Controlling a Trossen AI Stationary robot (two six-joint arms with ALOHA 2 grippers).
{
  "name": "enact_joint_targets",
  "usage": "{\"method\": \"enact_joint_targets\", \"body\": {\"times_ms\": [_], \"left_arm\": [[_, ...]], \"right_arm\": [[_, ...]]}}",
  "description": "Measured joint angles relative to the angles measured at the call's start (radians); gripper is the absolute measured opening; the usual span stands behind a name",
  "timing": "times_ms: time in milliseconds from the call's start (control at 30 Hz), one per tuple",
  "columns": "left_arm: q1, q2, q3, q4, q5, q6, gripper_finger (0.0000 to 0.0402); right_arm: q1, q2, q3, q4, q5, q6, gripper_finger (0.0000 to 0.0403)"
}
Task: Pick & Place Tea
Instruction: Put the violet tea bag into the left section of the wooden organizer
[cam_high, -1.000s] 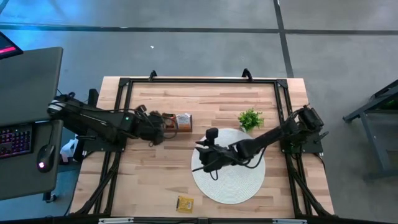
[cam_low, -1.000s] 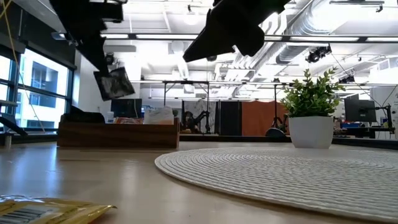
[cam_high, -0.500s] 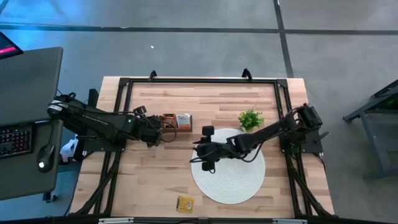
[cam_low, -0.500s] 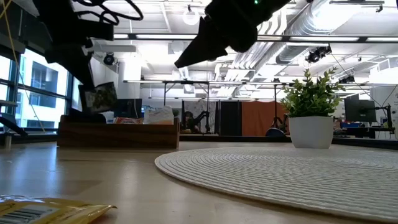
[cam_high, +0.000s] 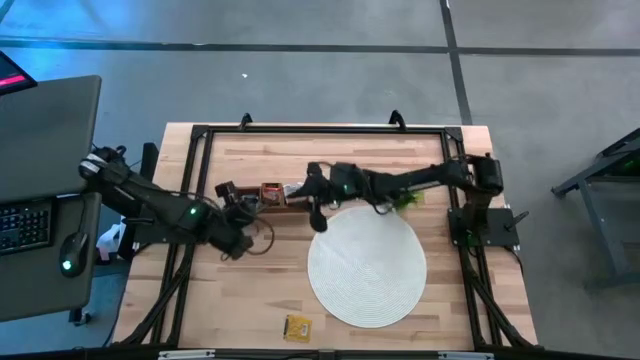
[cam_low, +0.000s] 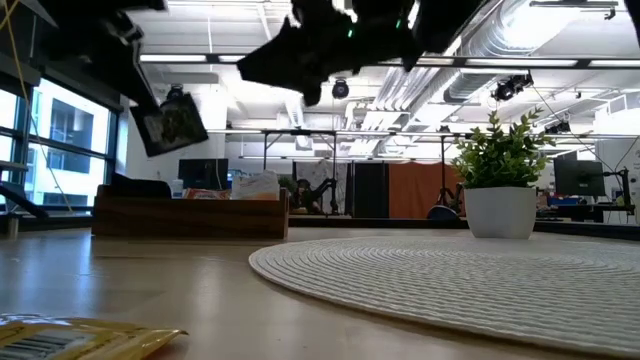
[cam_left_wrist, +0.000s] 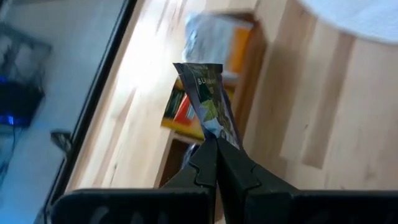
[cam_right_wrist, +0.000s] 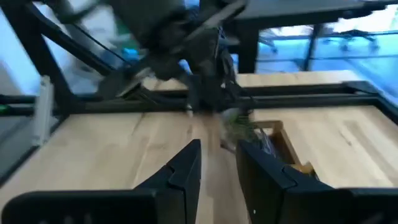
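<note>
My left gripper (cam_left_wrist: 214, 142) is shut on a dark tea packet with green print (cam_left_wrist: 208, 99), held in the air over the left end of the brown wooden tray (cam_high: 272, 194). The low view shows the packet (cam_low: 172, 122) above the tray (cam_low: 190, 215). More packets stand in the tray: yellow-red ones (cam_left_wrist: 180, 112) and a white-orange one (cam_left_wrist: 221, 37). My right gripper (cam_right_wrist: 217, 163) is open and hovers near the tray's right end (cam_high: 318, 212), touching nothing. A yellow packet (cam_high: 297, 326) lies flat near the table's near edge. My left gripper pinches the dark packet between its two fingers at one corner (cam_left_wrist: 212, 132). The fingers come from above, slanting down. The packet is lifted clear of the tray and hangs tilted below the fingers (cam_low: 160, 110).
The round white mat (cam_high: 367, 265) lies right of centre. The small green plant (cam_low: 497, 175) in its white pot stands at the mat's far right, partly under my right arm (cam_high: 400, 183). A black frame (cam_high: 200, 140) runs along the table's edges.
My right gripper has swung from over the mat toward the table's far left and now sits by the tray's right end. My left gripper dipped the packet toward the tray, then raised it again, staying shut on it. The left arm's elbow has moved toward the near edge.
</note>
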Motion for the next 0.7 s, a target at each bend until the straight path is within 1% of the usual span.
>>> {"method": "enact_joint_targets", "body": {"times_ms": [67, 167, 300, 400, 533, 600, 700], "left_arm": [[-0.045, -0.001, 0.0, 0.016, -0.038, -0.001, 0.0], [-0.1, -0.018, 0.0, 0.015, -0.093, -0.019, 0.0], [-0.128, -0.028, 0.0, 0.019, -0.112, -0.031, 0.0], [-0.128, -0.027, 0.0, 0.033, -0.13, -0.031, 0.0], [-0.127, -0.027, 0.0, 0.054, -0.131, -0.016, 0.0], [-0.128, -0.027, 0.0, 0.06, -0.131, -0.011, 0.0], [-0.127, -0.027, 0.0, 0.06, -0.131, -0.011, 0.0]], "right_arm": [[-0.029, 0.031, 0.0, 0.063, -0.026, -0.015, 0.0097], [-0.044, 0.075, 0.002, 0.096, -0.061, -0.031, 0.0097], [-0.041, 0.117, 0.059, 0.089, -0.067, -0.038, 0.0097], [-0.041, 0.149, 0.138, 0.044, -0.084, -0.039, 0.0097], [-0.041, 0.189, 0.23, -0.09, -0.082, -0.042, 0.0097], [-0.041, 0.189, 0.258, -0.137, -0.07, -0.046, 0.0097], [-0.041, 0.189, 0.269, -0.149, -0.07, -0.077, 0.0096]]}}
